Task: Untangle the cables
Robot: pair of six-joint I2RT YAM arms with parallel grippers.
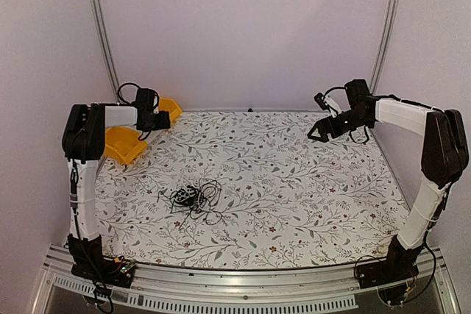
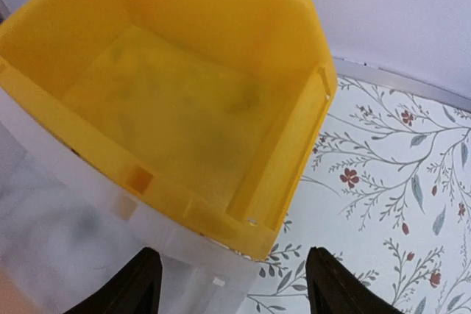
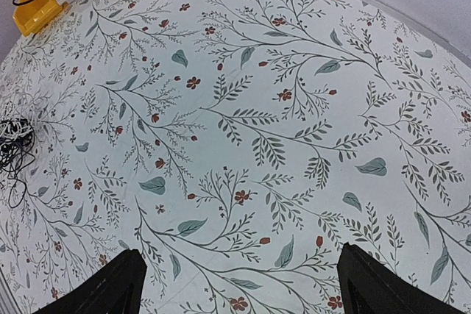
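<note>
From above, the cables point(image 1: 193, 198) lie in one loose knot of thin cords, mostly black, on the flower-printed worktop point(image 1: 294, 204), left of centre and well apart from both arms. A yellow bin point(image 1: 121, 145) and a second yellow bin point(image 1: 171, 108) sit at the far-left corner, with the left tool point(image 1: 166, 118) above them. The right tool point(image 1: 318, 131) hangs over the far-right side.

At the left wrist, a yellow bin point(image 2: 184, 108) of smooth plastic shows only a blurred yellow floor. The left tool point(image 2: 235, 288) stands wide, gripping nothing.

At the right wrist, the right tool point(image 3: 243, 284) is spread wide over bare print – the cables point(image 3: 15, 137) sit at the left edge.
</note>
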